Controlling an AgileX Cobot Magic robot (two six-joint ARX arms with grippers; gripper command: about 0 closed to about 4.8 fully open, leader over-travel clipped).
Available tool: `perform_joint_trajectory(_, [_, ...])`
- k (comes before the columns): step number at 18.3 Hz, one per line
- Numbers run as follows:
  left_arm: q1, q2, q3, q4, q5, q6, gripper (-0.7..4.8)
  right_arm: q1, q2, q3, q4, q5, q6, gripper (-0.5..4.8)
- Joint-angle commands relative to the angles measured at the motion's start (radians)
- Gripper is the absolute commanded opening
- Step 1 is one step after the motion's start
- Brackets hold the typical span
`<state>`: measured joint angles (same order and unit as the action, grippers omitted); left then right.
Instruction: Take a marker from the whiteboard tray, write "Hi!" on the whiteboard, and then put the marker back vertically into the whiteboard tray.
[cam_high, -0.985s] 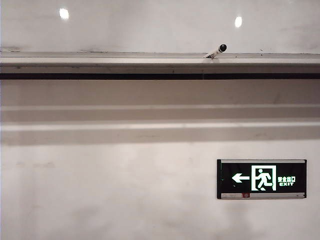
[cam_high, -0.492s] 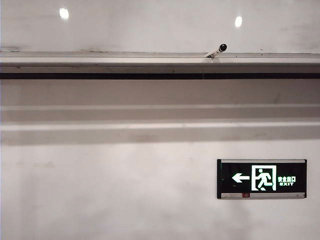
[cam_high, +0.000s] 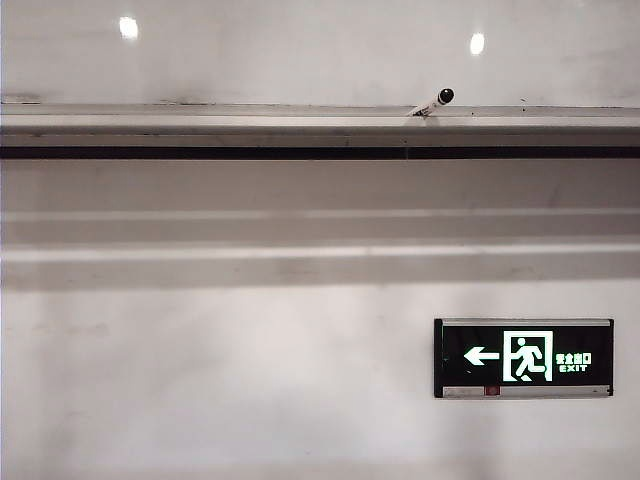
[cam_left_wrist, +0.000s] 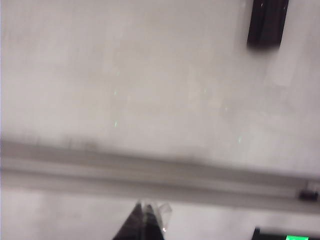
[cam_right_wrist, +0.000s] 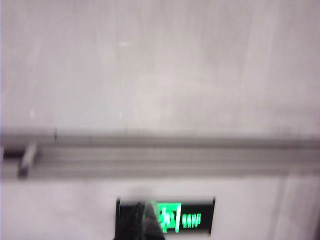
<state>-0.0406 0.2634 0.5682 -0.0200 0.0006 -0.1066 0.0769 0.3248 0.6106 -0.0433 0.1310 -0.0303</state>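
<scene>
The marker (cam_high: 433, 102), a white barrel with a black cap, leans tilted on the whiteboard tray (cam_high: 200, 128), a long grey ledge under the glossy whiteboard (cam_high: 300, 55). No gripper shows in the exterior view. The blurred left wrist view has my left gripper (cam_left_wrist: 145, 206) shut and empty, short of the tray (cam_left_wrist: 125, 172), with the marker (cam_left_wrist: 309, 193) far off to one side. My right gripper (cam_right_wrist: 144, 206) is also shut with nothing in it, in front of the exit sign, and the marker (cam_right_wrist: 22, 157) lies on the tray (cam_right_wrist: 175, 160) well off to the side.
A lit green exit sign (cam_high: 523, 357) hangs on the matte wall below the tray, with two pale mouldings (cam_high: 300, 250) between them. A dark rectangular object (cam_left_wrist: 268, 22) sits on the whiteboard (cam_left_wrist: 150, 75) in the left wrist view.
</scene>
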Motion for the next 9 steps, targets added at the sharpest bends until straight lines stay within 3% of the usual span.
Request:
perform_joint_trajectory(1, [0.0,0.154,0.171,-0.038,0.004,-0.002,-0.05,0.002,0.138,0.14,0.009,-0.061,0.005,-0.01])
perform_joint_trajectory(5, [0.0,0.334,0.383,-0.087,0.006,0.004,-0.05,0.02,0.323,0.339,-0.092,-0.083,0.013,-0.01])
perform_joint_trajectory(9, [-0.002,0.51,0.563,-0.126,0.183,0.04,-0.05,0.114,0.493,0.463,-0.111,-0.083,0.013,-0.01])
